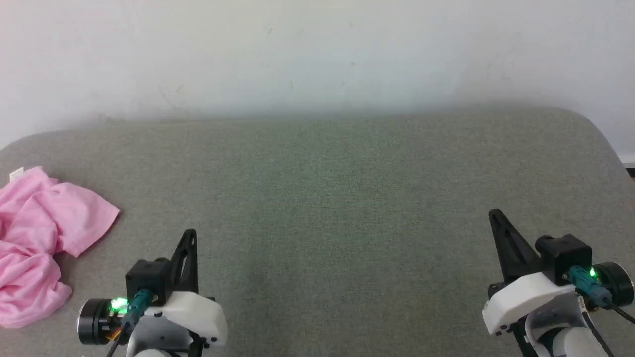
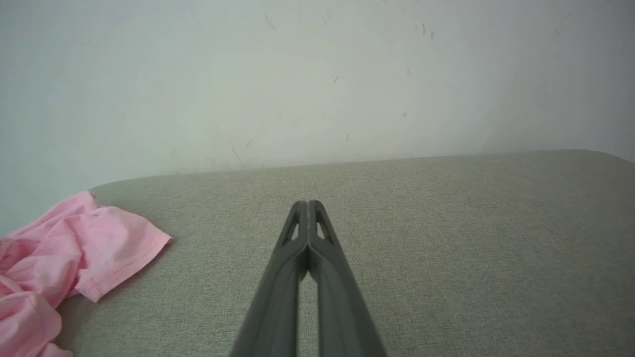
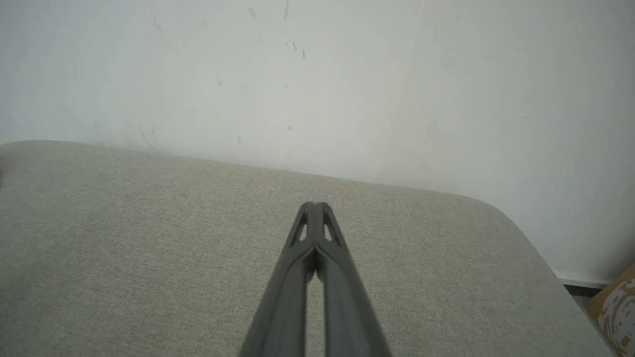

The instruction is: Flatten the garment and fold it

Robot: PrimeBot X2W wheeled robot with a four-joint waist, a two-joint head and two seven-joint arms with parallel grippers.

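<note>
Left gripper (image 1: 190, 235) and right gripper (image 1: 494, 215) hover with nothing in them above a grey padded surface (image 1: 327, 198). Each pair of long dark fingers is pressed together tip to tip and points toward the pale wall (image 1: 317, 54).

The garment (image 1: 44, 233), a crumpled heap of light pink knit, lies off to the outer left of your left gripper, about level with its fingertips, and touches neither finger. It is well apart from your right gripper, across the whole stretch of grey between the two arms. A small white tag (image 1: 16, 173) pokes out at the heap's far edge. One flat corner of cloth is the part nearest your left gripper. The heap runs past the picture's left edge, so you cannot tell how the legs and waistband lie.

By the look of it, flattening has not begun and you are at the approach. The next move calls for you to part the left fingers, swing that arm outward to the left and take the near corner. Then draw the cloth toward the middle, where your right gripper can reach a second edge. Pinch one layer only, or the bundle will likely drag as a lump.
</note>
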